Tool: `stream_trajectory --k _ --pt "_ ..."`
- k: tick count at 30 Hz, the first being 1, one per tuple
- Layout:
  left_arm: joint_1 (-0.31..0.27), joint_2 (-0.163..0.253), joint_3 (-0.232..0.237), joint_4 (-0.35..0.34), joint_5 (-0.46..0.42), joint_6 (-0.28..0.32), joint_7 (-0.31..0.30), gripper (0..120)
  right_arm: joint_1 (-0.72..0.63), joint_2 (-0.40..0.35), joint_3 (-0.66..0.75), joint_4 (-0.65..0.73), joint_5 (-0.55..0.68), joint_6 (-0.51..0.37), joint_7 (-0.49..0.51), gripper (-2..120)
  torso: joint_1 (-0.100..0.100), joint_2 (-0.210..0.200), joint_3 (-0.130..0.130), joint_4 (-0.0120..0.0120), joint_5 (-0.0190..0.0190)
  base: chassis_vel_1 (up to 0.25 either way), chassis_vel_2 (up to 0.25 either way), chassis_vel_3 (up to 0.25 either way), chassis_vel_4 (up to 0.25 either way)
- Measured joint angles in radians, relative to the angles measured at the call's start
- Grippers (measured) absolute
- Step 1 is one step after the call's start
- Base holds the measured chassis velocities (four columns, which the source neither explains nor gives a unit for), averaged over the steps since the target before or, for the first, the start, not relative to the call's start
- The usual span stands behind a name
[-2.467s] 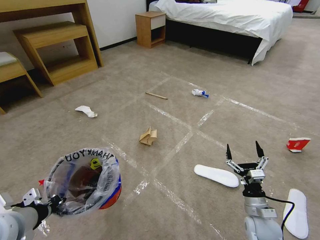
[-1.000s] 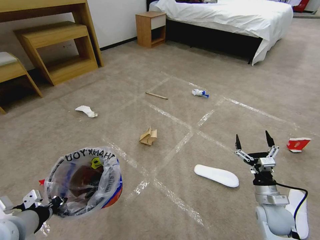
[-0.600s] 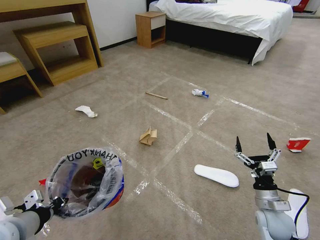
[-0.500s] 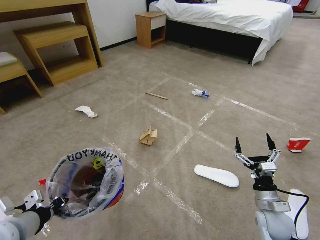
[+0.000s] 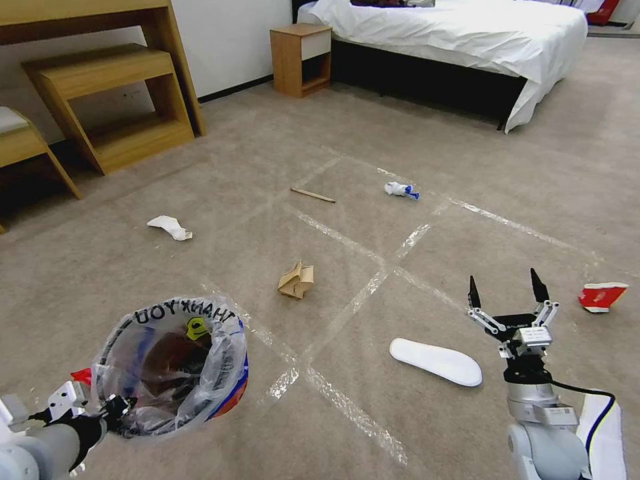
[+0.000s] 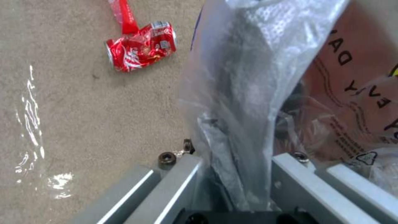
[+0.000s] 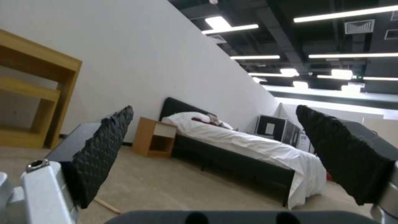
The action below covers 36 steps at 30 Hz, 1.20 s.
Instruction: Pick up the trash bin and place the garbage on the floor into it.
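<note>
The trash bin (image 5: 175,363), red and blue with a clear "THANK YOU" bag, hangs over the floor (image 5: 267,147) at the lower left. My left gripper (image 5: 112,405) is shut on its near rim and bag (image 6: 248,93). My right gripper (image 5: 503,288) stands open, fingers up, empty, above a flat white oblong piece (image 5: 435,361). Garbage lies scattered: crumpled white paper (image 5: 170,227), a cardboard scrap (image 5: 295,280), a wooden stick (image 5: 312,194), a white-blue wad (image 5: 401,190), a red wrapper (image 5: 602,296) and a crushed red can (image 6: 141,46).
A second white oblong piece (image 5: 605,440) lies beside my right arm. Wooden shelves (image 5: 113,107) stand at the far left, a nightstand (image 5: 301,57) and a bed (image 5: 453,40) at the back. Tape lines (image 5: 353,303) cross the carpet.
My right gripper has risen and moved to the right, staying open. The whole picture has shifted slightly, so the camera has moved. The bin stays in my left gripper.
</note>
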Motion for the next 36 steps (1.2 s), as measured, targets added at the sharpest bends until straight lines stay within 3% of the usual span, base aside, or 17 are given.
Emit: stream_trajectory --k 13,16,19,20,23,24,26,30,36 --pt "-0.001 0.007 -0.002 0.001 0.000 0.000 0.002 0 0.069 -0.107 0.042 -0.051 0.068 -0.067 0.009 100 0.000 0.000 0.000 0.0000 0.0000 0.000 0.000 0.000 0.000" --pt "0.004 0.004 0.001 0.001 0.008 0.001 0.007 0 0.076 -0.152 0.037 -0.071 0.117 -0.099 -0.037 100 0.000 0.000 0.000 -0.0002 0.0002 0.000 0.000 0.000 0.000" --pt "0.007 0.007 0.001 0.000 0.012 0.002 0.010 0 0.121 -0.275 0.010 -0.139 0.145 -0.127 -0.098 100 0.000 0.000 0.000 -0.0001 0.0005 0.000 0.000 0.000 0.000" --pt "0.007 0.007 0.001 0.000 0.012 0.002 0.010 0 0.121 -0.275 0.010 -0.139 0.145 -0.127 -0.098 100 0.000 0.000 0.000 -0.0001 0.0005 0.000 0.000 0.000 0.000" --pt "0.007 0.015 -0.002 0.001 0.012 0.002 0.010 0 0.176 -0.409 -0.020 -0.228 0.123 -0.162 -0.238 100 0.000 0.000 0.000 0.0000 0.0000 0.000 0.000 0.000 0.000" --pt "0.007 0.015 -0.002 0.001 0.012 0.002 0.010 0 0.176 -0.409 -0.020 -0.228 0.123 -0.162 -0.238 100 0.000 0.000 0.000 0.0000 0.0000 0.000 0.000 0.000 0.000" --pt "0.006 0.016 -0.002 0.001 0.012 0.002 0.010 0 0.215 -0.462 -0.047 -0.291 0.072 -0.159 -0.347 100 0.000 0.000 0.000 0.0002 0.0004 0.000 0.000 0.000 0.000" --pt "-0.010 0.025 0.014 0.009 0.011 0.002 0.010 0 0.231 -0.520 -0.088 -0.352 0.003 -0.130 -0.451 100 0.000 0.000 0.000 0.0005 0.0003 0.000 0.000 0.000 0.000" --pt "-0.020 0.046 0.021 0.020 0.003 0.001 0.011 0 0.203 -0.565 -0.128 -0.393 -0.057 -0.118 -0.500 100 0.000 0.000 0.000 -0.0008 0.0004 0.000 0.000 0.000 0.000"
